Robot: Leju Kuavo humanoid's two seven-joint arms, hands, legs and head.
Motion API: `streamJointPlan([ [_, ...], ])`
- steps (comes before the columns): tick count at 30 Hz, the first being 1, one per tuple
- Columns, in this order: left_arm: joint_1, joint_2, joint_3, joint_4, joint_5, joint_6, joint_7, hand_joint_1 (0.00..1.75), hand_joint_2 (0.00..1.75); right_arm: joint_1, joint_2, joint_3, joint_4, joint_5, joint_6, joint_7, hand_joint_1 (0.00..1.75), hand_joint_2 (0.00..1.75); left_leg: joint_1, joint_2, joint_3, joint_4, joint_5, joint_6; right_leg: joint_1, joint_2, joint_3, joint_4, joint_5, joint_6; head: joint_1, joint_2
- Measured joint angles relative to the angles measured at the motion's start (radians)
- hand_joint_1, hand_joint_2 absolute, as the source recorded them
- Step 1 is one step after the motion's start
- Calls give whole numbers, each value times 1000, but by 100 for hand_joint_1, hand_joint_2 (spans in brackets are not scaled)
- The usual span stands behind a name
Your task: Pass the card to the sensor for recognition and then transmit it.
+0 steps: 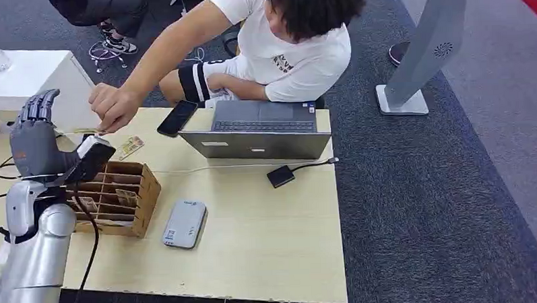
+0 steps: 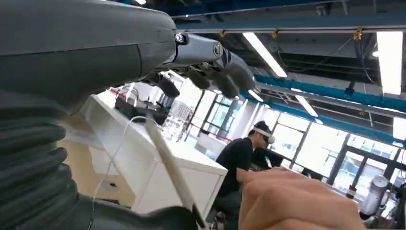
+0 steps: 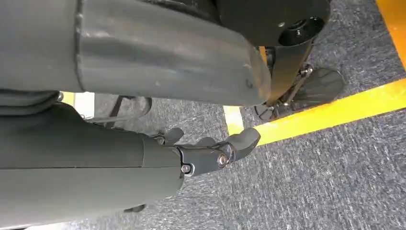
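Observation:
My left hand (image 1: 36, 139) is raised over the table's left end, fingers up and close together, curled at the tips. A thin pale card (image 1: 83, 131) lies edge-on just beyond its thumb. A seated person's hand (image 1: 112, 106) pinches that card. In the left wrist view the card (image 2: 167, 163) slants up beside the thumb, clear of my left hand's (image 2: 206, 62) fingers, with the person's hand (image 2: 292, 201) close by. The grey card sensor (image 1: 185, 223) lies flat on the table near the front. My right hand (image 3: 210, 153) hangs over grey carpet, holding nothing.
A cardboard slotted rack (image 1: 122, 193) with cards stands right of my left arm. Another card (image 1: 131, 147), a phone (image 1: 177, 117), a laptop (image 1: 261, 128) and a small black box on a cable (image 1: 280, 175) lie farther back. The table (image 1: 290, 258) ends at the right.

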State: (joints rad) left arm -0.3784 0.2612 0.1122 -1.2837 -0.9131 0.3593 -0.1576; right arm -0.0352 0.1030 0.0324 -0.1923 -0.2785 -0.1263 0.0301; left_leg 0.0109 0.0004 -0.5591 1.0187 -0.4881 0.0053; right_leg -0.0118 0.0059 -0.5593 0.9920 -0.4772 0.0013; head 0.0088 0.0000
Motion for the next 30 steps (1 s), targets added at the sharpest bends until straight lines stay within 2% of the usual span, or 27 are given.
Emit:
streamJointPlan([
  [11, -135, 95, -160, 164, -216, 119, 110, 175, 175, 0, 2, 29, 0, 50, 16, 12, 0, 0, 0, 0, 0, 0, 0, 0, 0, 0, 0, 1, 0, 0, 0, 0],
  [20, -152, 117, -195, 200, -227, 124, 119, 175, 175, 0, 3, 39, 0, 50, 15, 15, 0, 0, 0, 0, 0, 0, 0, 0, 0, 0, 0, 1, 0, 0, 0, 0],
  [30, -142, 118, -212, 195, -207, 132, 112, 175, 175, 0, 4, 40, 0, 50, 14, 11, 0, 0, 0, 0, 0, 0, 0, 0, 0, 0, 0, 1, 0, 0, 0, 0],
])
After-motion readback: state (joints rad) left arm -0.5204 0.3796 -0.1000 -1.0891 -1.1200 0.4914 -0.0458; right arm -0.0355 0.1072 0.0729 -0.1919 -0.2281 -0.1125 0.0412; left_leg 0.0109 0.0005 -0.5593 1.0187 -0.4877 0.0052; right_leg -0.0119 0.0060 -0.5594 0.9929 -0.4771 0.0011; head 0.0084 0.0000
